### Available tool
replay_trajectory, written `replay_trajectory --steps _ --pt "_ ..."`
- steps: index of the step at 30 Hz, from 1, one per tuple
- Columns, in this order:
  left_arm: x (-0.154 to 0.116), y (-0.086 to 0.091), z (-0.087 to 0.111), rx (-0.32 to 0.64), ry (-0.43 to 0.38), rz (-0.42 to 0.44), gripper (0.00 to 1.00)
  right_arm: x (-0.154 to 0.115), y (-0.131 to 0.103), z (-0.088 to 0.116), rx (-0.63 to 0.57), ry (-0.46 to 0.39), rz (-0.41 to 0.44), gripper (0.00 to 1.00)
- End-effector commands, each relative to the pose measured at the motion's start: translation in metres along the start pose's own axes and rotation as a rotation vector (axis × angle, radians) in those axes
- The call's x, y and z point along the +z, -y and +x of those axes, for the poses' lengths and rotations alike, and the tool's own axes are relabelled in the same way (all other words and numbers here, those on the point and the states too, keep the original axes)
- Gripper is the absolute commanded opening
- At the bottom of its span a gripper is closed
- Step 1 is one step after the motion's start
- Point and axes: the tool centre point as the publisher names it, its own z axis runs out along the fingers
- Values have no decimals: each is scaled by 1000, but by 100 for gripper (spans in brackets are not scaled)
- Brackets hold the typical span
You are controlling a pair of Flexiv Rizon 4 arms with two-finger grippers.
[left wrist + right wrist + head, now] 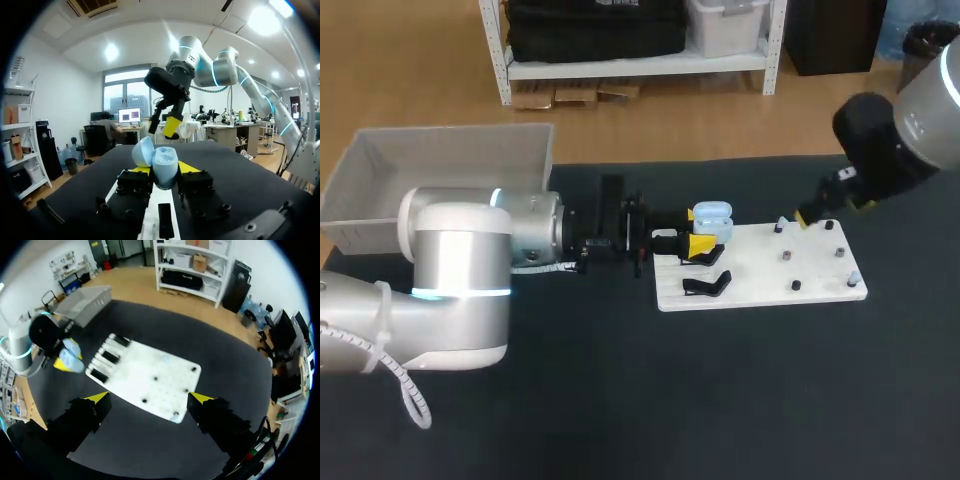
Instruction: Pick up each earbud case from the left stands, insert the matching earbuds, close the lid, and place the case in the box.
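Left gripper (164, 170) clamps the lid-open earbud case (165, 159), its base hidden in the grip; right gripper (150, 397) stands spread apart.

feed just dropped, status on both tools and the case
Left tool shut on open earbud case. Right tool open above white board. Nothing in the way.

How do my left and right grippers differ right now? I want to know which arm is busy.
The left gripper is shut on a light-blue earbud case with its lid open; the right gripper is open and empty. The left gripper sits low by the black stands at one end of the white board; the right gripper hangs above the board's other end. Both are yellow-tipped.
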Motion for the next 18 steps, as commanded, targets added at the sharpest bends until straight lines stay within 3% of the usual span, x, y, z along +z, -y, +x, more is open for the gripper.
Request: replay_trajectory --steps 1,8,18 --pt "0 0 1 3 5 -3 0 -2 4 13 16 -135 217 100" --pt "0 0 1 3 5 -3 0 19 17 38 41 -239 254 100" --pt "0 0 1 3 5 -3 0 38 24 66 48 -298 235 100"
